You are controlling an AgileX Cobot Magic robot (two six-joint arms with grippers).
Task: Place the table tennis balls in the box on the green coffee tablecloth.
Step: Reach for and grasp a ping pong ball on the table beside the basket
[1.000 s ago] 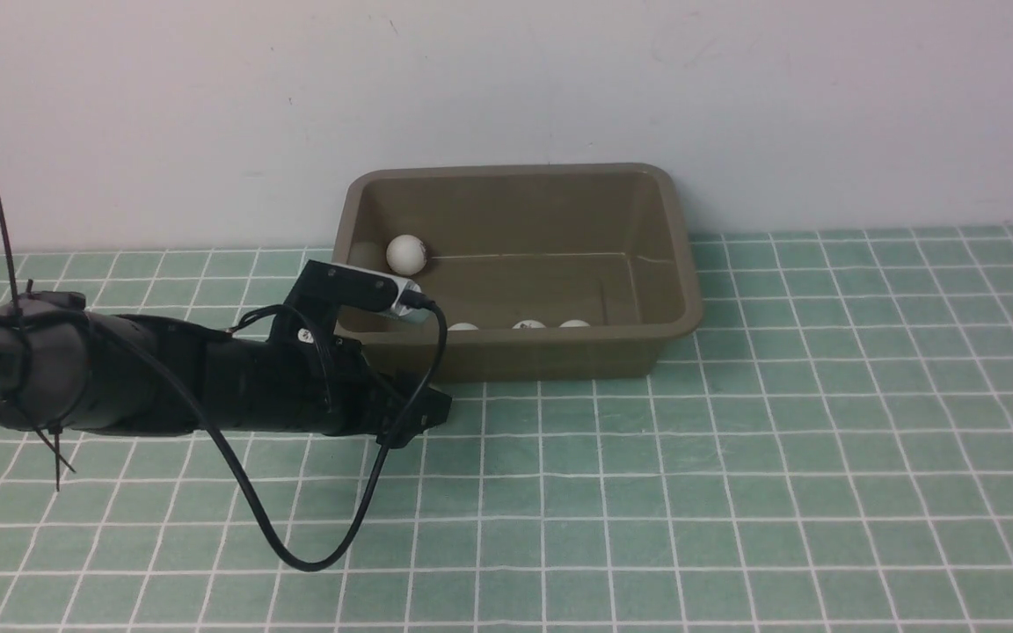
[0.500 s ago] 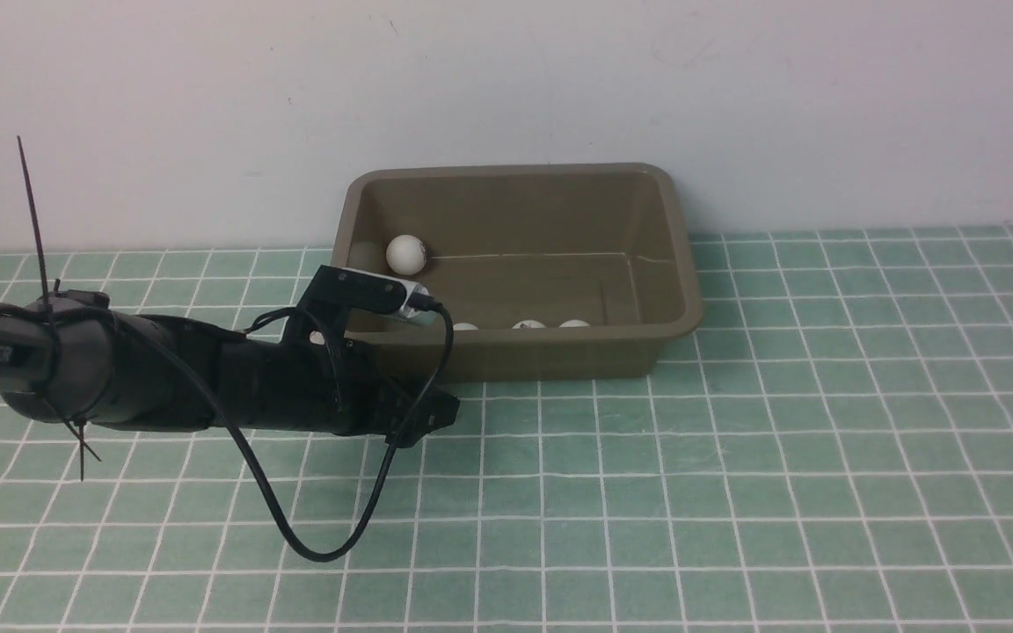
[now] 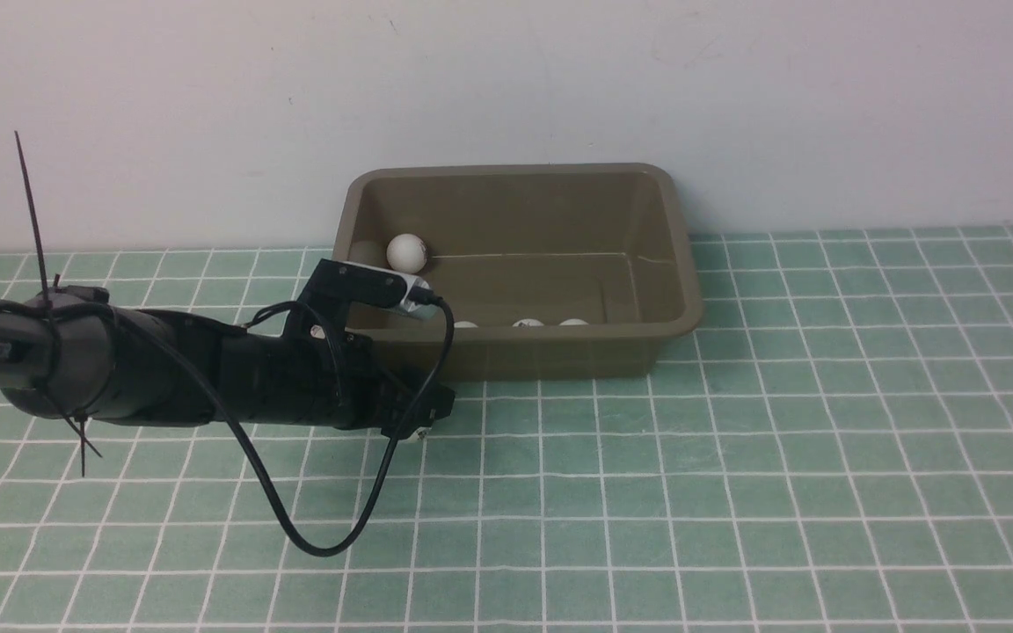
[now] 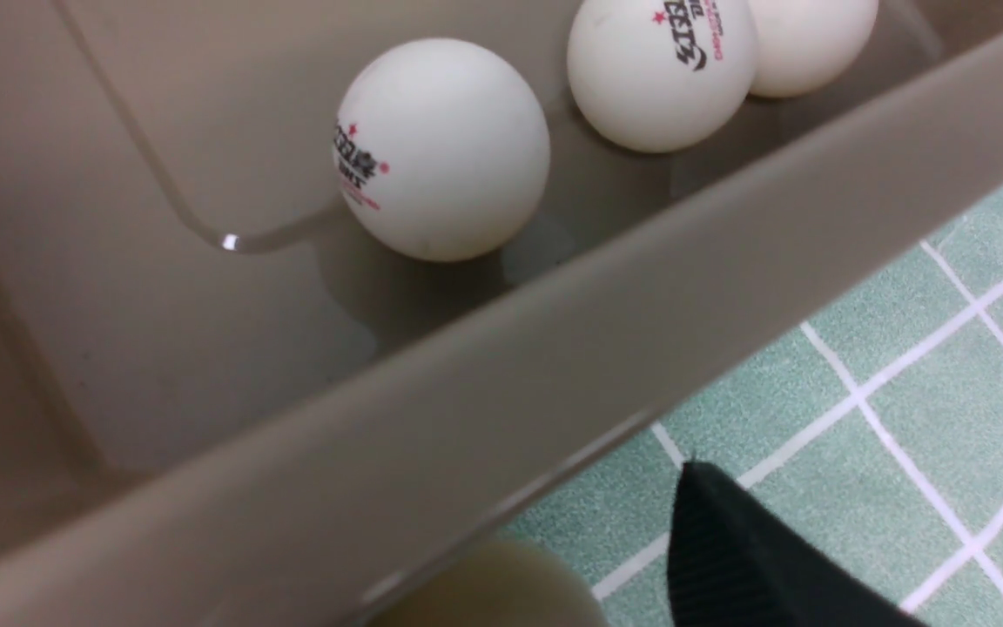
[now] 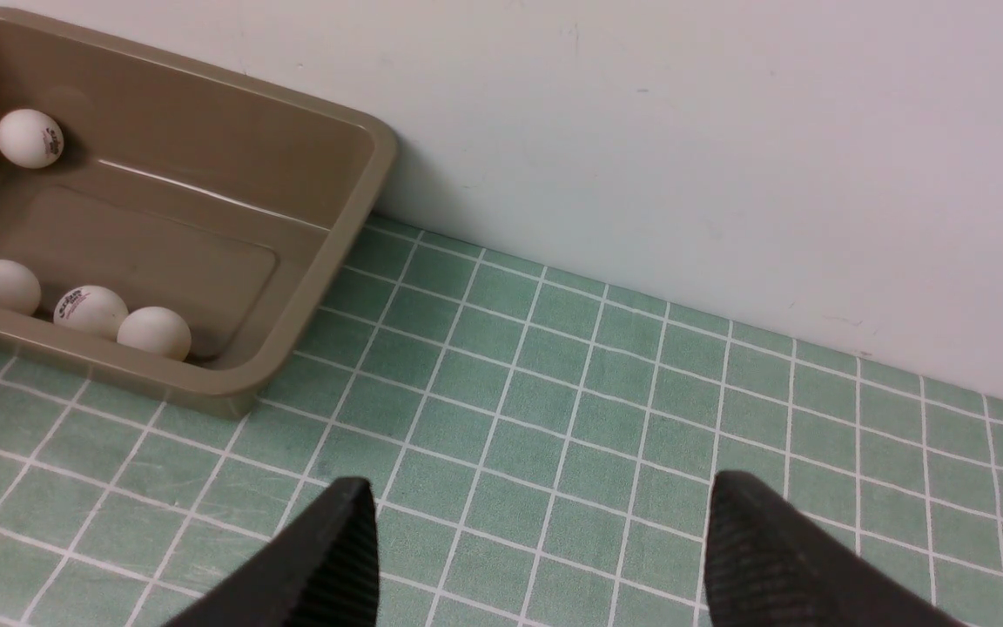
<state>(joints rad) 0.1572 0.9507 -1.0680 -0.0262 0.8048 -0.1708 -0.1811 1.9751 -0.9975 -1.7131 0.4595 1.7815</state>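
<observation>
Four table tennis balls (image 5: 90, 311) lie inside the box (image 3: 559, 356); a fifth ball (image 4: 501, 592) waits outside its near wall, by the left gripper (image 3: 427, 413), grip indeterminable. Right gripper (image 5: 541, 496) fingers spread, empty.

the box (image 3: 515, 356) stands on the tablecloth (image 3: 735, 492) at the back, near the middle of its width, with its far side against the wall (image 3: 506, 79). four balls lie in it: one ball (image 3: 406, 253) in the far left corner, and three balls (image 3: 528, 323) in a row along the inside of the near wall. the left arm (image 3: 163, 378) stretches in from the left, low over the tablecloth, in front of the box. the left pincer (image 3: 432, 413) is just before the box's near left corner, below the rim. a fifth ball (image 4: 510, 596) lies on the tablecloth just beside it, outside the near wall. a cable (image 3: 322, 545) loops from the arm toward the front. the right pincer (image 5: 543, 492) hangs over the tablecloth to the right of the box, well apart from it.
</observation>
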